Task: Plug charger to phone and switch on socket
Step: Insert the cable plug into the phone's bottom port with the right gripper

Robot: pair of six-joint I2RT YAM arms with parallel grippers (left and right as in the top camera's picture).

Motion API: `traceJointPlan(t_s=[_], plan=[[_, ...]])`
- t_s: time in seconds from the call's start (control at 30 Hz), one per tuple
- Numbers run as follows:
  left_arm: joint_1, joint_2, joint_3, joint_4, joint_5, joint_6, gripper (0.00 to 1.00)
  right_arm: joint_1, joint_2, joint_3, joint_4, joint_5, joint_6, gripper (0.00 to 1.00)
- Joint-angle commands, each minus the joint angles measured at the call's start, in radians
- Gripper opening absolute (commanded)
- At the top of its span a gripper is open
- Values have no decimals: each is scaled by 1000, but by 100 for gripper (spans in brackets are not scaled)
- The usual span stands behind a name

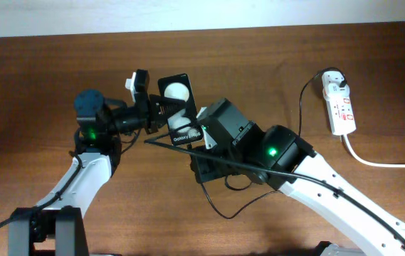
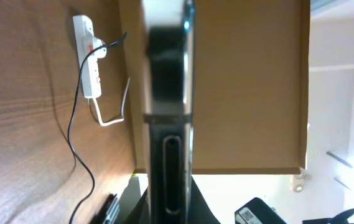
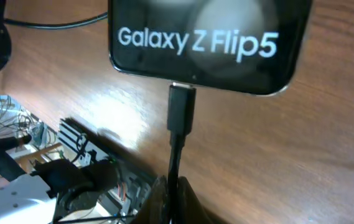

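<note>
So, starting on the left side: the left gripper (image 1: 154,108) is clamped on the phone (image 1: 179,99) and holds it up off the table (image 1: 45,71), with the lettered end pointing toward the other arm. My guess is it's held like that so the port edge is presented and the phone can't slide when something pushes into it. The left wrist camera just sees the phone edge-on, so no help there.

In the middle, the right gripper (image 1: 199,136) has its fingers pinched together on the charger (image 3: 181,109), gripping the thin cable just below the connector. Holding it that close to the tip keeps it stiff enough to aim, I reckon. On the right wrist view the connector tip is touching the phone's bottom edge right at the port. Whether it's fully seated I honestly can't tell; it may need one more push.

Over on the far right, the socket (image 1: 340,107) lies flat on the table, well apart from both arms. The charger's dark plug looks to be sitting in it. Can't read the switch from here, and neither gripper is free to press it yet.
</note>
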Motion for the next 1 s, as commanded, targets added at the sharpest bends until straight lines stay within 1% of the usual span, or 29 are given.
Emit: traceJointPlan(t_s=[0.0,0.1,0.13,0.17,0.2,0.23,0.3,0.33,0.4,0.47,0.5,0.53,0.63,0.67,0.7,0.9,0.93,0.97], plan=[[-13,-11,14,9,130,39,0,-4,10,-3,73,65,5,4],[-24,-11,14,9,139,40,0,-4,10,-3,81,107,5,4],[-24,-11,14,9,137,40,0,-4,10,-3,79,106,5,8],[-24,-11,14,9,137,40,0,-4,10,-3,75,106,5,15],[-24,-11,14,9,131,40,0,-3,10,-3,68,106,4,34],[-24,-11,14,8,115,39,0,-3,10,-3,64,106,4,48],[-24,-11,14,8,77,39,0,-3,10,-3,64,106,4,56],[-24,-11,14,-2,52,39,0,-1,12,-3,63,106,5,56],[-24,-11,14,-30,5,39,0,11,12,-3,49,106,5,56],[-24,-11,14,-48,-18,28,0,43,21,-4,42,116,5,41],[-24,-11,14,-48,-18,27,0,50,27,-4,40,133,5,35],[-24,-11,14,-48,-17,27,0,59,35,-4,35,158,5,33],[-24,-11,14,-55,-8,28,0,62,53,-4,34,159,5,17],[-24,-11,14,-64,-2,28,0,62,54,-4,42,164,5,8],[-24,-11,14,-63,10,28,0,62,54,-4,50,180,5,4],[-35,-11,14,-63,129,45,0,62,54,-3,160,190,4,5],[-47,-11,14,-63,149,43,0,62,54,-3,167,189,4,6],[-60,-11,14,-63,164,43,0,62,53,-3,164,188,4,15]])
